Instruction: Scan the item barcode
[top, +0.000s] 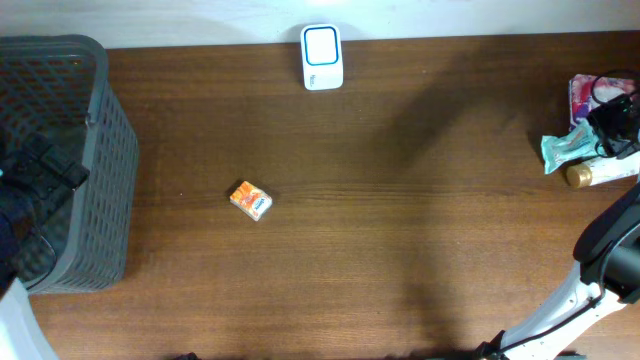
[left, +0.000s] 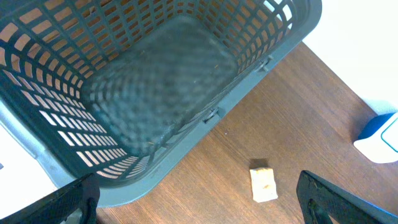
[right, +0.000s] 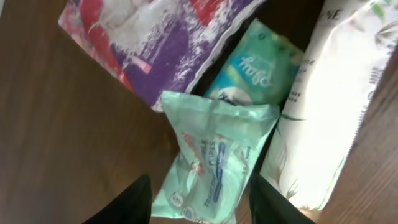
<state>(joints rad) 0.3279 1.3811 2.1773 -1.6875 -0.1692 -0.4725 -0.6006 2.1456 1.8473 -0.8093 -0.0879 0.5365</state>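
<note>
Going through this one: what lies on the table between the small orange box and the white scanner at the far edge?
Nothing: the orange box and the scanner have only bare table between them, as the overhead view shows.

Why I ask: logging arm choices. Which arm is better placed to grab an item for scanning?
Right. The right gripper hangs open over the green wipes pack in the right-hand pile. The left gripper is open above the basket, not over any item.

Wooden table (top: 400, 260) with basket (top: 112, 170), scanner (top: 322, 57), orange box (top: 251, 200), wipe packs (top: 563, 149)
</note>
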